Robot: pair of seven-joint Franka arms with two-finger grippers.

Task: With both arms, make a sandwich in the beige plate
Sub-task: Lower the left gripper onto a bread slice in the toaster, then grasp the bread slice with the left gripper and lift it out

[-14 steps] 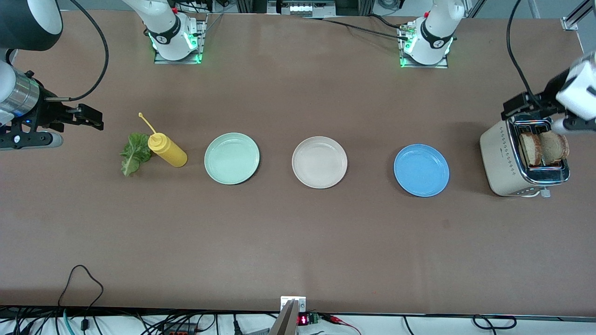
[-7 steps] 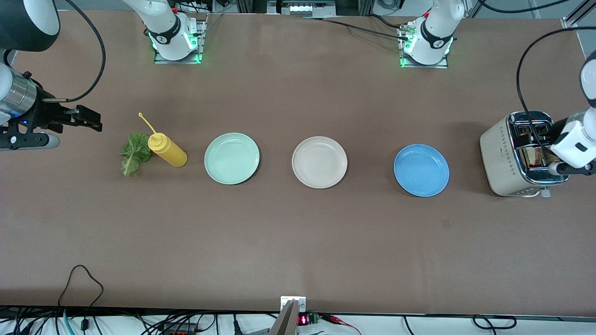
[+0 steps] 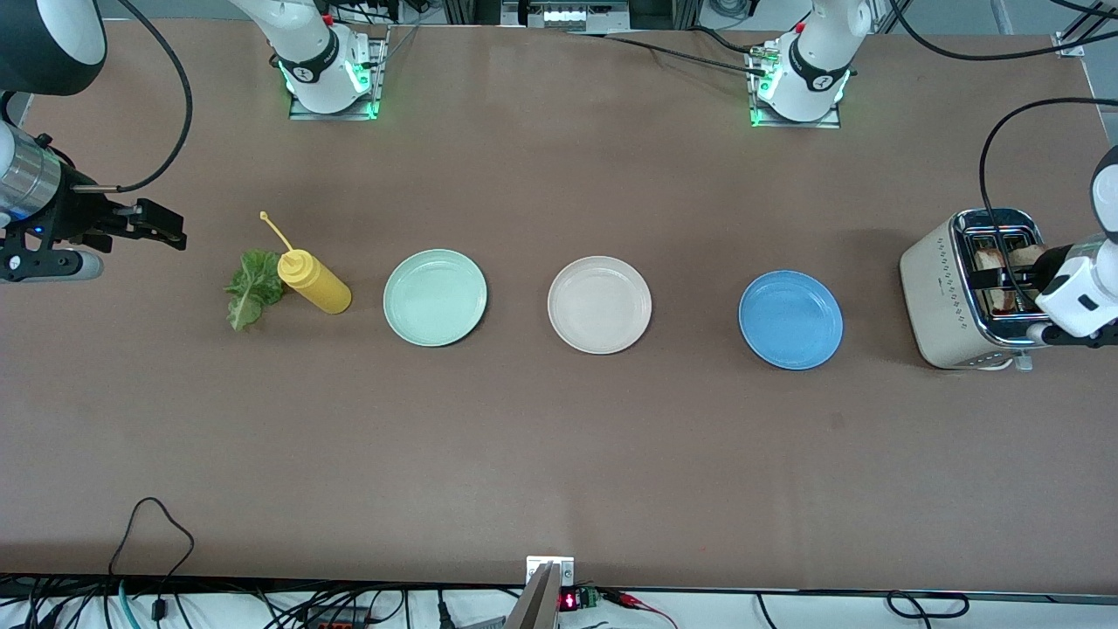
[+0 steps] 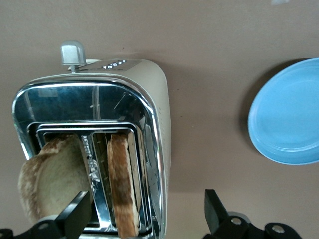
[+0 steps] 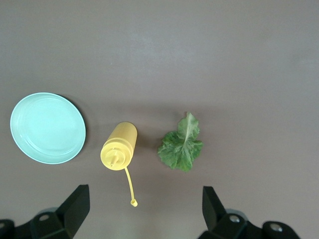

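The beige plate (image 3: pixel 599 304) sits bare, the middle one of a row of three plates. Two toasted bread slices (image 4: pixel 50 174) (image 4: pixel 122 184) stand upright in the slots of a cream toaster (image 3: pixel 948 297) at the left arm's end of the table. Over the toaster hangs my left gripper (image 4: pixel 144 201), open, its fingers straddling one slice and the toaster's wall without touching them. The lettuce leaf (image 3: pixel 253 286) lies flat at the right arm's end. My right gripper (image 3: pixel 162 225) hovers open and empty above the table beside the leaf.
A yellow squeeze bottle (image 3: pixel 314 281) stands upright beside the lettuce, its cap strap sticking up. A mint green plate (image 3: pixel 435 297) and a blue plate (image 3: pixel 790 320) flank the beige one. The toaster's lever (image 4: pixel 72 52) juts out at one end.
My left arm has swung over the toaster and come lower, so it now covers part of the slices. The right gripper has drifted slightly toward the table's end.
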